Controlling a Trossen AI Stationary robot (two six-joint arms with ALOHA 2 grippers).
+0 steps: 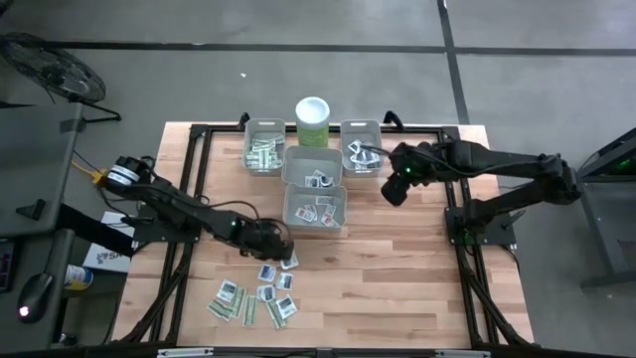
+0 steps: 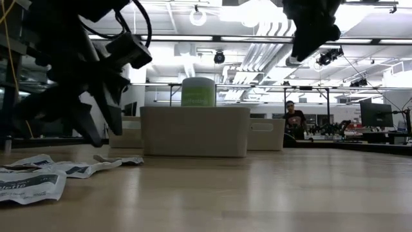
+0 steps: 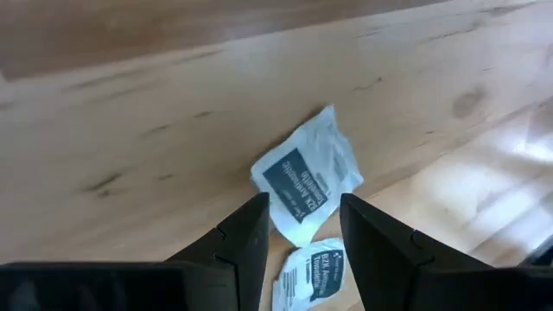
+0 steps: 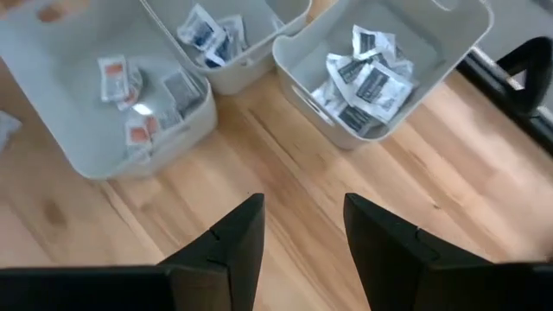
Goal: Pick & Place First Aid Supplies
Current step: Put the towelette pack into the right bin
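Left wrist view | packet (image 3: 307, 179): white square, dark print, crinkled, flat on table (image 3: 130, 121)

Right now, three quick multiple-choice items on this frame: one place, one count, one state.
1. Where does the tall pale green white-lidded canister stand?
A. among the loose packets at the near edge
B. at the far side of the table, between the two far grey plastic bins
C. inside a bin

2. How many grey bins are on the wooden table?
A. two
B. four
C. six

3. What is the left gripper doing?
A. open, over a white square packet with dark print
B. clamped on the canister
C. resting inside a bin

Key:
1 B, the high view shows the canister at the far edge, a bin on each side.
2 B, two bins flank the canister and two sit in a column nearer.
3 A, the left wrist view shows a gap between the fingers, the packet lying flat on the wood past them.
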